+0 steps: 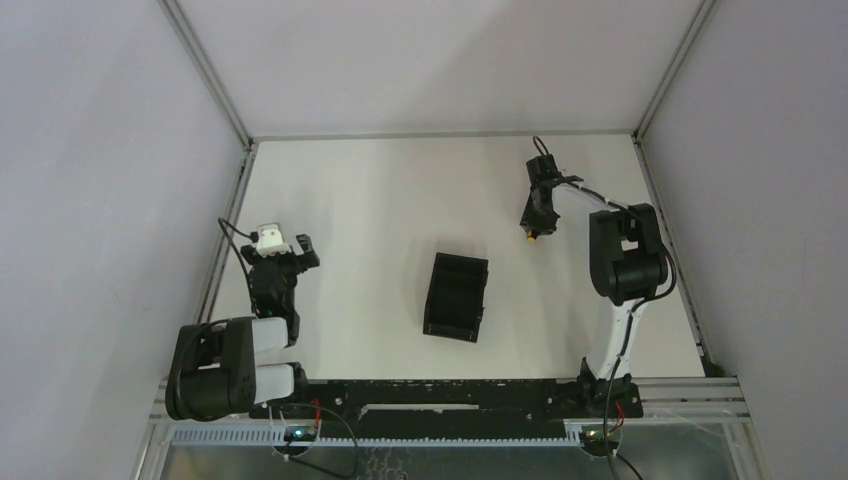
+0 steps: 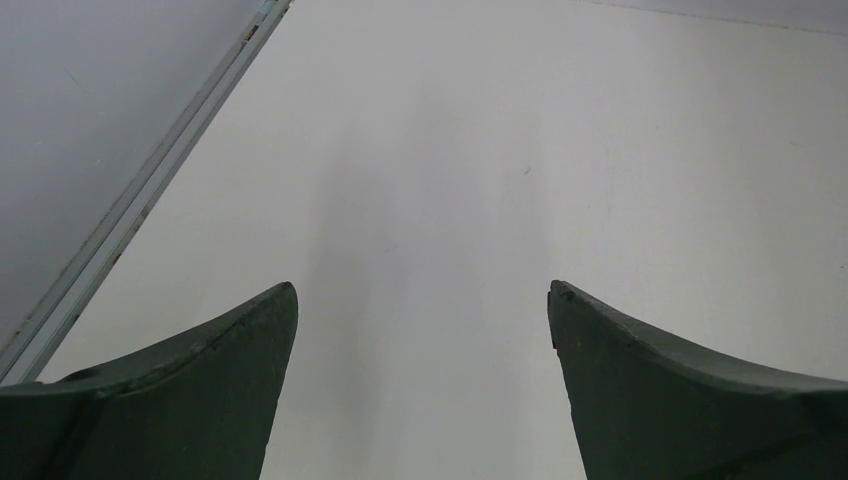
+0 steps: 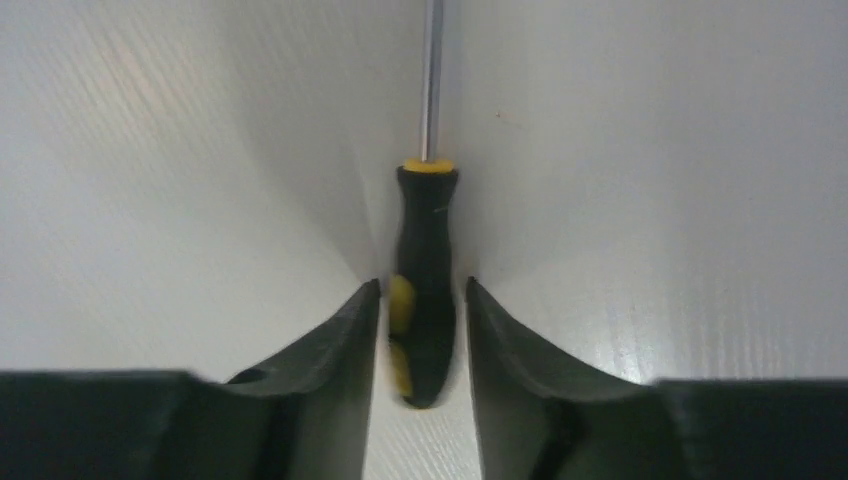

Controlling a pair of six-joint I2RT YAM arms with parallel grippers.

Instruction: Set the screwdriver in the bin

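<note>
The screwdriver (image 3: pixel 425 290) has a thin steel shaft and a black handle with yellow inlays. It lies on the white table, shaft pointing away from the wrist camera. My right gripper (image 3: pixel 422 300) is low over the table with its jaws drawn in on the two sides of the handle. In the top view the right gripper (image 1: pixel 537 215) is right of centre toward the back, with the orange handle end (image 1: pixel 533 238) showing below it. The black bin (image 1: pixel 456 296) stands mid-table, to the near left of it. My left gripper (image 2: pixel 422 300) is open and empty over bare table, and shows at the left in the top view (image 1: pixel 280 255).
A metal frame rail (image 2: pixel 150 190) runs along the table's left edge, close to the left gripper. Grey walls enclose the table on the left, back and right. The right arm's elbow (image 1: pixel 628 255) stands between the gripper and the right wall.
</note>
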